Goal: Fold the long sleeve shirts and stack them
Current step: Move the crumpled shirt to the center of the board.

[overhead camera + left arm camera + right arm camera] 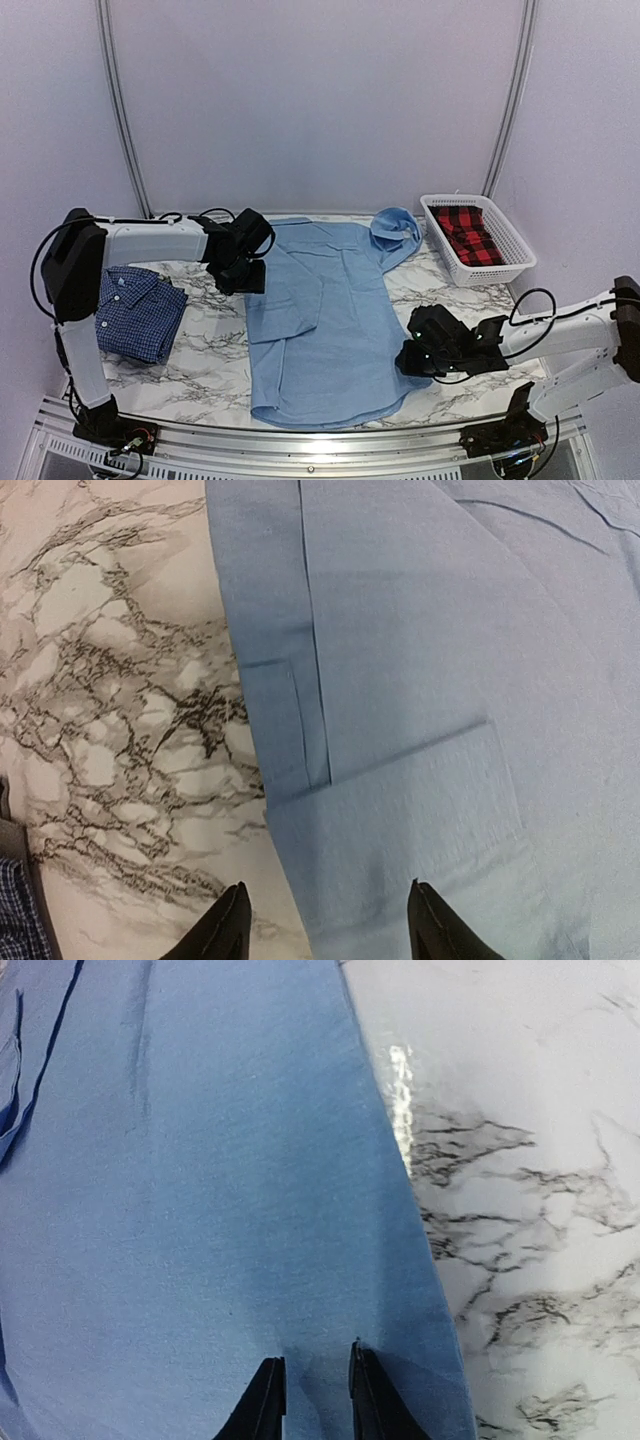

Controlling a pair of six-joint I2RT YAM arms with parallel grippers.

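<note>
The light blue shirt (325,320) lies spread on the marble table (210,350), a sleeve bunched at the back right, its left side folded inward. The dark blue check shirt (138,312) lies folded at the left. My left gripper (243,272) is open, its fingers straddling the light blue shirt's left edge (290,860) in the left wrist view (325,892). My right gripper (408,358) presses down near the shirt's right edge (400,1260). In the right wrist view (315,1360) its jaws stand a narrow gap apart with a pinch of blue cloth between them.
A white basket (500,268) holding red and black plaid cloth (468,232) stands at the back right. Bare marble shows right of the shirt (520,1190) and between the two shirts (120,710). A corner of the check shirt (15,920) shows in the left wrist view.
</note>
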